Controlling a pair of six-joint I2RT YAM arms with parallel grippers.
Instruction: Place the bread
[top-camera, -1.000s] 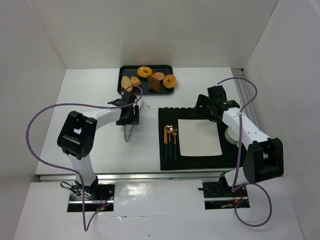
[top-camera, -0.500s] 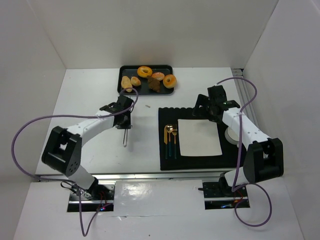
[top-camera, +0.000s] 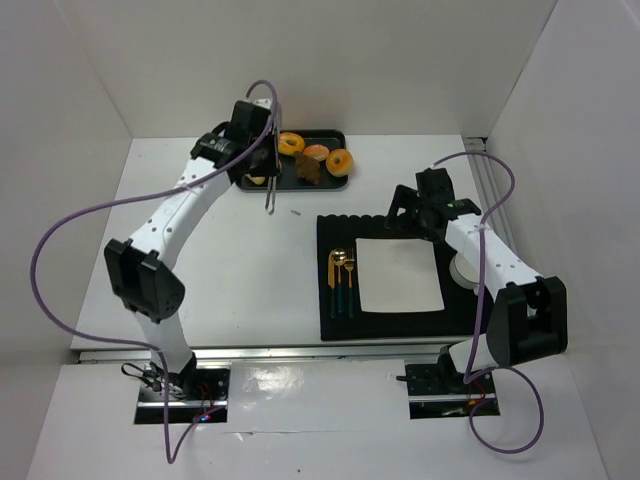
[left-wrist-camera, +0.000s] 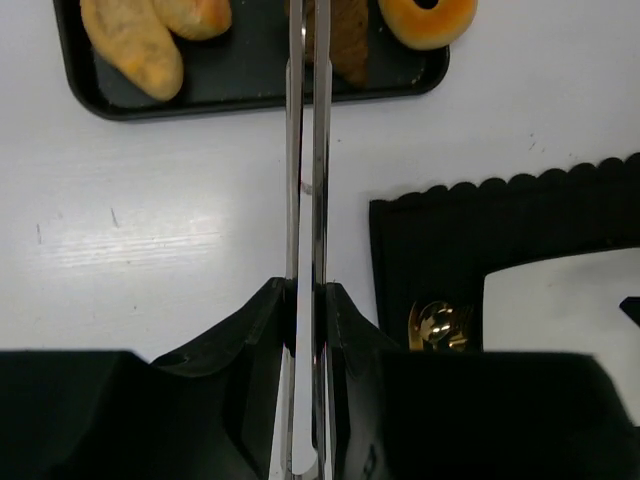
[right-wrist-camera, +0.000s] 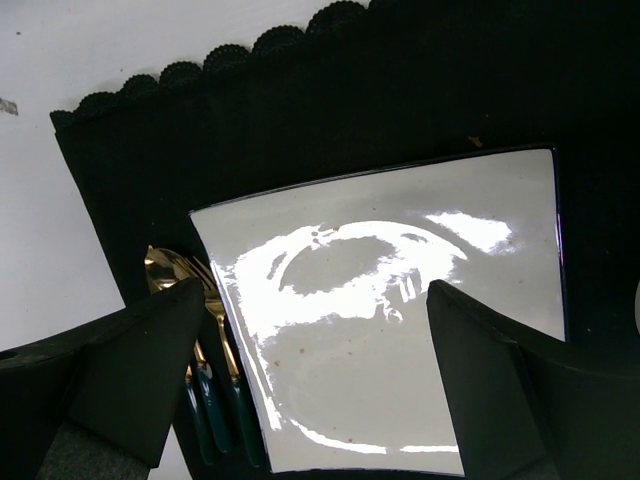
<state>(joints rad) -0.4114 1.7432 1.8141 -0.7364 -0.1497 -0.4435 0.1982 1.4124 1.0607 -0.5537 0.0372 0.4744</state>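
The bread is a round golden bun with a paler edge. It lies on the black tray at the back, between two orange doughnuts. It is out of the left wrist view. My left gripper is shut on a pair of metal tongs. It hovers at the tray's left end. The blades lie close together and run over the tray's near rim beside a dark brown piece. My right gripper hangs open and empty over the white square plate.
The tray also holds a long tan roll, a shorter golden roll and a doughnut. A black placemat carries the plate and gold cutlery with green handles. White walls close in the table.
My left gripper closed on the tongs at mid-table. It lifted them and swung back to the tray's left end. The right arm has not moved.
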